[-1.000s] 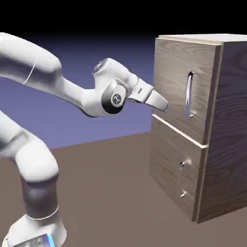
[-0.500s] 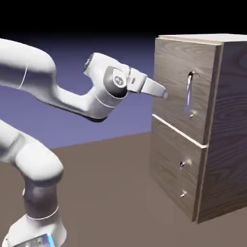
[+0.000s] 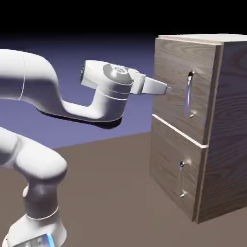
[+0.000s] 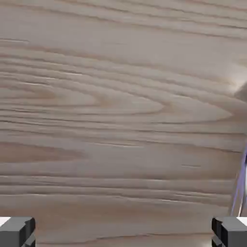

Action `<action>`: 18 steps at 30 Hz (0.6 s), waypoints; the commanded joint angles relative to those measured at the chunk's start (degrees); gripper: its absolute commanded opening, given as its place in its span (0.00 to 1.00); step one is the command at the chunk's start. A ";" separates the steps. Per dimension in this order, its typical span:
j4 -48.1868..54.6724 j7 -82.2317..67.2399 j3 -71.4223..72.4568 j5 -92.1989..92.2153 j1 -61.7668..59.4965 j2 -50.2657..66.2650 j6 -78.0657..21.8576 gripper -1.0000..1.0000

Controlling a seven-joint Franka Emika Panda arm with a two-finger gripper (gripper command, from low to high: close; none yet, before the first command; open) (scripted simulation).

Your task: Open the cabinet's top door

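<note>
Tool (image 3: 165, 89) has risen and levelled — spread wide, facing the top door (image 3: 185, 87).

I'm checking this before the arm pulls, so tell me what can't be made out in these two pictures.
- Hand view: wood of the top door fills the frame; the handle is cut off by the right edge.
- Exterior view: whether the gripper touches the door can't be told, nor its opening; only the hand view shows the fingers apart.
- Exterior view: the cabinet is cut off at the right edge.
</note>
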 commanded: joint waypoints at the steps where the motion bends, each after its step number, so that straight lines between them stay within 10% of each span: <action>1: 0.30 1.87 -0.82 -2.50 0.66 -0.39 -0.09 0.50; 18: 5.39 33.70 -14.82 -44.86 11.83 -7.03 -1.53 0.50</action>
